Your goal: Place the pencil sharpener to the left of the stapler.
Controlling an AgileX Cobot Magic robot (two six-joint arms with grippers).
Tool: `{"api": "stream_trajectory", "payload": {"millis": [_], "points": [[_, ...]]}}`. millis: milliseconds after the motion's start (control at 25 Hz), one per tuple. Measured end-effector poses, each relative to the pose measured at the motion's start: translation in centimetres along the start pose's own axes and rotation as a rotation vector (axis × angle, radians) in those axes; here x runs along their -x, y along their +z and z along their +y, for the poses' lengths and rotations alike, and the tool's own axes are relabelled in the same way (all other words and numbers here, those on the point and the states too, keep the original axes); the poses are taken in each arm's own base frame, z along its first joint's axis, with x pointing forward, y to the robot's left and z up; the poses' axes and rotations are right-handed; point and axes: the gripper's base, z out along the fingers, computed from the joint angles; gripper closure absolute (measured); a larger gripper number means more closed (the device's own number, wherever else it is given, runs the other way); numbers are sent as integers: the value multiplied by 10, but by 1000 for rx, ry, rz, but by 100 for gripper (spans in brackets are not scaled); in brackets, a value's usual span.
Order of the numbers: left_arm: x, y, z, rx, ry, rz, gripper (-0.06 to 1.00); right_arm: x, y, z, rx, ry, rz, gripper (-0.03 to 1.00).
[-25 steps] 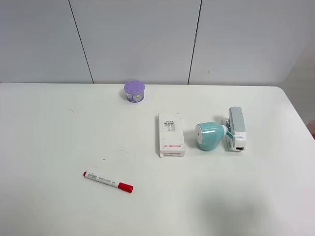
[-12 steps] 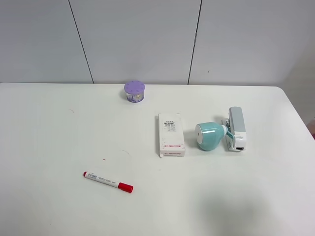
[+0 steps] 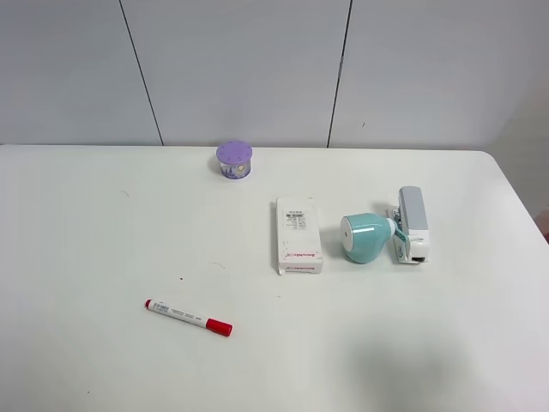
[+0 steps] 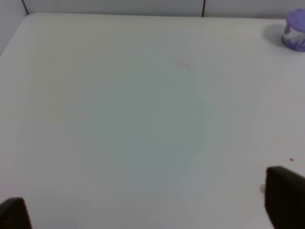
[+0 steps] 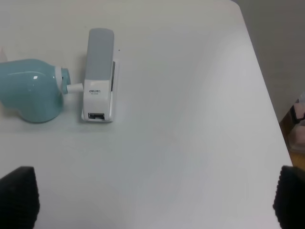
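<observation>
The teal pencil sharpener (image 3: 366, 238) lies on its side on the white table, white round face turned toward the white box, its crank end touching the stapler. The white and grey stapler (image 3: 413, 225) lies just right of it. The right wrist view shows the sharpener (image 5: 31, 95) and the stapler (image 5: 99, 76) side by side, well ahead of my right gripper (image 5: 155, 198), which is open and holds nothing. My left gripper (image 4: 150, 205) is open over bare table, far from both. Neither gripper shows in the exterior high view.
A white box with red print (image 3: 298, 234) lies just left of the sharpener. A small purple round container (image 3: 233, 160) stands near the back. A red-capped marker (image 3: 189, 317) lies at the front left. The table's right edge (image 5: 267, 95) runs near the stapler.
</observation>
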Motion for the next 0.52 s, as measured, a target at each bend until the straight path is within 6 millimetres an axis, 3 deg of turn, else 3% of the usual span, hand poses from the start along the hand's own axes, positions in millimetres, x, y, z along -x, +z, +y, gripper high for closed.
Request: {"api": "stream_trajectory", "payload": {"millis": [520], "points": [[0, 0, 0, 0, 0, 0, -4, 0, 0, 0, 0, 0, 0, -2]]}}
